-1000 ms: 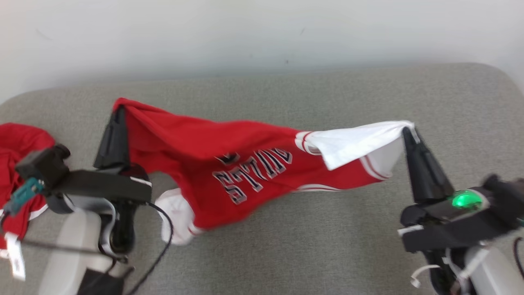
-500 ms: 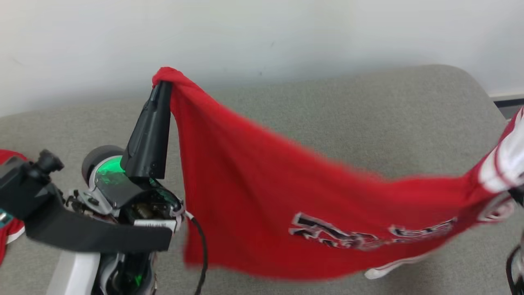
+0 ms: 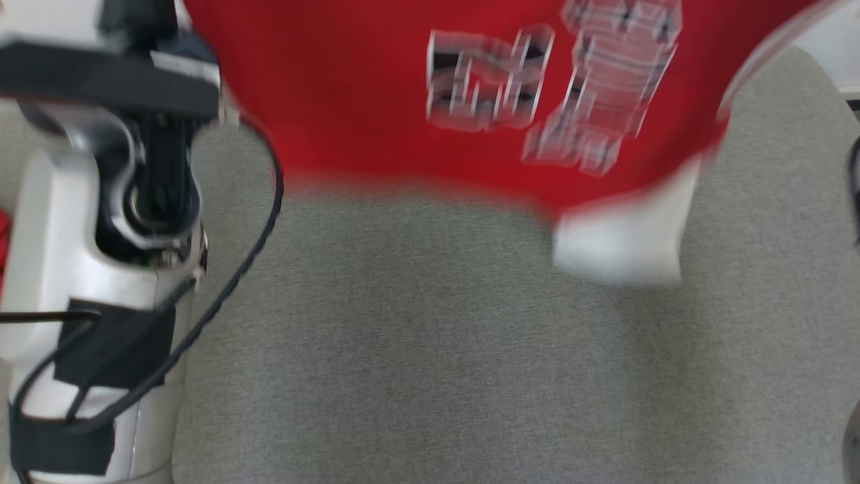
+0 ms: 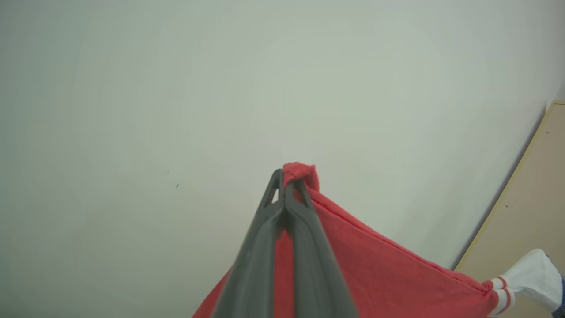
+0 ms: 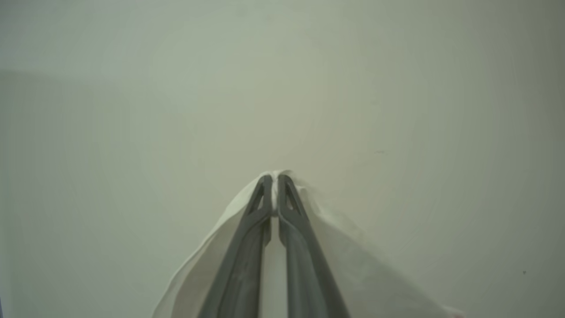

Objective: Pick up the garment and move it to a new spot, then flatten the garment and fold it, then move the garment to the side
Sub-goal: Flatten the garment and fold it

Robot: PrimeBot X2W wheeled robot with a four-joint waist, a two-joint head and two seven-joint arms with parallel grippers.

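Garment [image 3: 349,87] – pinched by left tool [image 4: 284,177] and right tool [image 5: 274,179].

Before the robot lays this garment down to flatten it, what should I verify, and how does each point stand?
1. Left fingers shut on a red corner of the garment: ok.
2. Right fingers shut on its white cloth: ok.
3. Garment lifted off the grey cushion: cannot tell. The head view is blurred and the white sleeve hangs low.
4. Room on the cushion to lay it down: ok, a broad grey stretch shows below the hem.
5. Garment free of twists between the two grips: cannot tell, too blurred.
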